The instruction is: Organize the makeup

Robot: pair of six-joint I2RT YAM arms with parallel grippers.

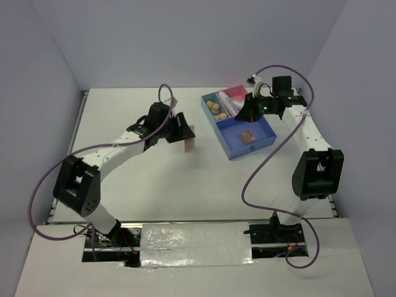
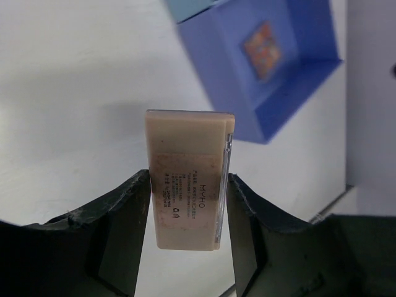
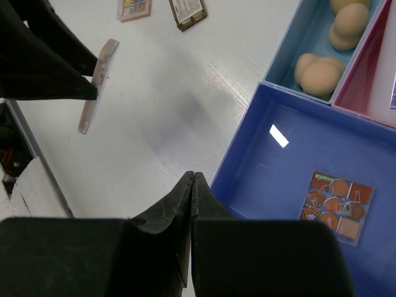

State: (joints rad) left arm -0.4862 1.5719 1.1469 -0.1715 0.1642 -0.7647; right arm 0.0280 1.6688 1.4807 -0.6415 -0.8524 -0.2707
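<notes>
My left gripper (image 1: 187, 137) is shut on a pinkish flat palette (image 1: 190, 145) and holds it upright above the table, left of the tray. In the left wrist view the palette (image 2: 187, 179) sits on edge between both fingers (image 2: 127, 216). The divided tray (image 1: 263, 130) holds tan sponges (image 1: 216, 110), a white bottle with pink label (image 1: 232, 102) and a brown-gold palette (image 1: 247, 137). My right gripper (image 1: 243, 115) is shut and empty, hovering over the tray. The right wrist view shows the brown-gold palette (image 3: 337, 201), the sponges (image 3: 322, 68) and the held palette (image 3: 96, 83).
Two more palettes lie on the table beyond the left gripper: a multicolour one (image 3: 134, 8) and a brown one (image 3: 187, 11). They are hidden under the left arm in the top view. White walls close the table at the back and sides.
</notes>
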